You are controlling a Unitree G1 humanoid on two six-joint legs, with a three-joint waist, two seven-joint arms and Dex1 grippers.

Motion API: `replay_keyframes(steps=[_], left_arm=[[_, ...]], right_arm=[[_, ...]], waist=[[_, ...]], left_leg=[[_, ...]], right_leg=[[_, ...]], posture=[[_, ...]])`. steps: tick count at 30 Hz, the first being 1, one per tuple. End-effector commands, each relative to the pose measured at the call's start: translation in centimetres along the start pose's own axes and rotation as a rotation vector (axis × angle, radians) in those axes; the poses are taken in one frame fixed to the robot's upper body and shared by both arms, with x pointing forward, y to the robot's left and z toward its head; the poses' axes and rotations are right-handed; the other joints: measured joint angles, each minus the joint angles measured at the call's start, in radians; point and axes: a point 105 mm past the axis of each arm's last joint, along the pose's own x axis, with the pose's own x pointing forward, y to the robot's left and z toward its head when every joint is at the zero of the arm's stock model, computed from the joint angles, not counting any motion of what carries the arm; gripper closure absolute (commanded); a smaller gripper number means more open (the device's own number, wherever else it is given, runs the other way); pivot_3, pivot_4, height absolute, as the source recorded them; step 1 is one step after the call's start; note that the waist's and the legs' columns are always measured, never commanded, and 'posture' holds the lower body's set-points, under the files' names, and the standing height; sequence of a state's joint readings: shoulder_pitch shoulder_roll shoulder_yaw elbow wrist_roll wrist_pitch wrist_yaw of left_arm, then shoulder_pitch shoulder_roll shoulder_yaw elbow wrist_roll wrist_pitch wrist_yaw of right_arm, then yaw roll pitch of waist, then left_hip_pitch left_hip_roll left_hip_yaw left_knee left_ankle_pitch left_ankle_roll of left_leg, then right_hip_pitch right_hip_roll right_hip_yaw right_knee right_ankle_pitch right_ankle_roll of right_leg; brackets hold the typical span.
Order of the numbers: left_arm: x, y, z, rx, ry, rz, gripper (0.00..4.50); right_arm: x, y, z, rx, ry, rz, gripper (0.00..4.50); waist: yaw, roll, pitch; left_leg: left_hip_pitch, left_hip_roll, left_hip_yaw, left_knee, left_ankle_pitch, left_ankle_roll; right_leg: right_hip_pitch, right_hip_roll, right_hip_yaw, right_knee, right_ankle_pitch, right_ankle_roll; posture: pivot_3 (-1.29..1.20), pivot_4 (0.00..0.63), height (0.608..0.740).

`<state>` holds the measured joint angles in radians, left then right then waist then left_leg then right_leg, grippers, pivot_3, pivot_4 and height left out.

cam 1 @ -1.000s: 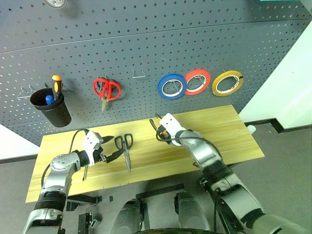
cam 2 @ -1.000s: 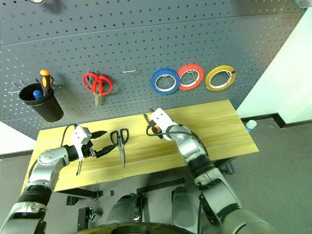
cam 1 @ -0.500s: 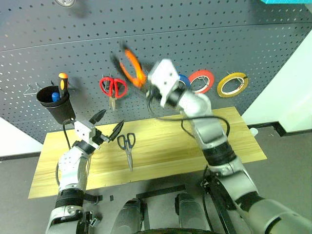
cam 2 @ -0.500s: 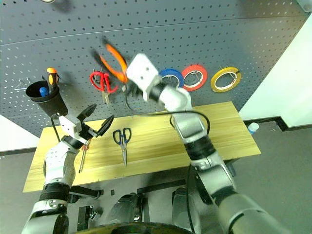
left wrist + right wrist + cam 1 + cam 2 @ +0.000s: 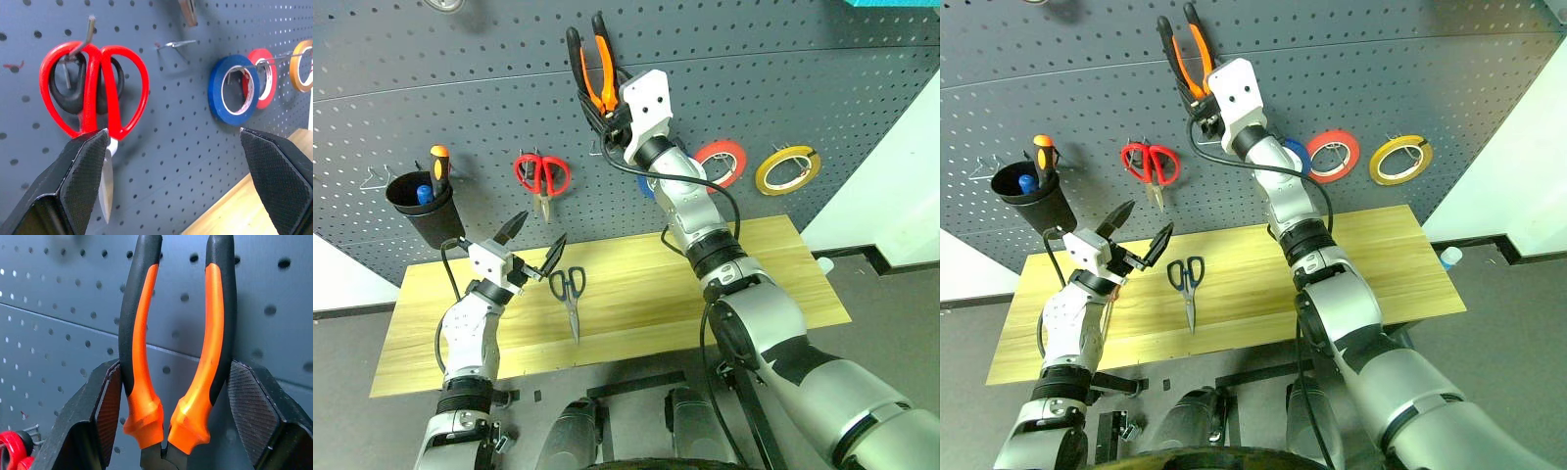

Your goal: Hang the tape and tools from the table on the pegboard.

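Grey pegboard [image 5: 783, 78] above our wood tabletop [image 5: 754, 264].
On the board we see red scissors [image 5: 542, 176], blue, red and yellow tape [image 5: 787, 168], and a black cup [image 5: 423, 208]. Our right end effector [image 5: 604, 110] grips the pliers [image 5: 589, 61] by the handles, their ends up against the board. Our left end effector [image 5: 530, 243] stands wide open, empty, over the tabletop, near the dark scissors [image 5: 570, 294] lying there.

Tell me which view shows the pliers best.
The right wrist view: the pliers loom large there, orange-and-black handles up, clamped between the right gripper fingers before the pegboard. Both eye views show them small, held high against the board. The left wrist view catches just a bit of metal at its edge, possibly their tip.
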<state>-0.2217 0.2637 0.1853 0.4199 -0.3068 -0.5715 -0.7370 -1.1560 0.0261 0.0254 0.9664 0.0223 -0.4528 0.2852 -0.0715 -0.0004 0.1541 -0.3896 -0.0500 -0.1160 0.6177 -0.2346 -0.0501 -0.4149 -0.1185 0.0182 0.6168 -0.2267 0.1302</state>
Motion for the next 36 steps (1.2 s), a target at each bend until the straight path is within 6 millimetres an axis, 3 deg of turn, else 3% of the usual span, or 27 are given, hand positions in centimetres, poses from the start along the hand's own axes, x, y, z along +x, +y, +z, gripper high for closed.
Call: replay_keyframes(steps=[1, 14, 25, 30, 36], left_arm=[[-0.1, 0.1, 1.1, 0.033, -0.032, -0.006, 0.0], [-0.1, -0.8, 1.1, 0.031, -0.024, -0.048, 0.0], [-1.4, -1.7, 1.3, 0.017, -0.003, -0.047, 0.0], [-1.4, -1.6, 1.2, 0.014, 0.007, -0.045, 0.0], [-1.2, -1.1, 1.1, 0.009, 0.02, -0.025, 0.0]], right_arm=[[1.4, 0.4, 3.4, 0.0, -0.136, 0.009, 1.64], [1.8, 0.8, 2.1, -0.015, -0.077, -0.006, 1.64], [0.7, 0.5, -0.3, -0.002, -0.001, -0.025, 1.64], [0.5, 0.8, -0.5, 0.007, 0.0, 0.005, 0.06], [-0.7, 1.5, 1.2, -0.165, -0.119, 0.084, 0.02]], waist=[[0.0, 0.0, 0.0], [0.001, 0.0, 0.001], [0.002, 0.0, 0.014], [0.001, 0.0, 0.017], [0.003, 0.0, 0.017]], left_leg=[[0.0, 0.0, 0.0, 0.0, 0.0, 0.0], [0.0, 0.0, 0.0, -0.001, 0.0, 0.0], [0.0, 0.001, 0.0, -0.002, 0.0, 0.0], [0.0, 0.002, 0.0, -0.001, 0.001, -0.001], [0.001, 0.002, 0.0, -0.001, 0.001, -0.001]], right_leg=[[0.0, 0.0, 0.0, 0.0, 0.0, 0.0], [-0.001, 0.0, 0.0, 0.001, 0.0, 0.0], [-0.002, 0.001, 0.0, 0.002, 0.0, -0.001], [-0.002, 0.001, 0.0, 0.002, 0.0, -0.002], [-0.001, 0.001, 0.0, 0.002, 0.001, -0.002]], posture=[[-0.03, 0.131, 0.74], [-0.02, 0.147, 0.74], [0.0, 0.177, 0.74], [0.0, 0.176, 0.74], [-0.03, 0.164, 0.74]])
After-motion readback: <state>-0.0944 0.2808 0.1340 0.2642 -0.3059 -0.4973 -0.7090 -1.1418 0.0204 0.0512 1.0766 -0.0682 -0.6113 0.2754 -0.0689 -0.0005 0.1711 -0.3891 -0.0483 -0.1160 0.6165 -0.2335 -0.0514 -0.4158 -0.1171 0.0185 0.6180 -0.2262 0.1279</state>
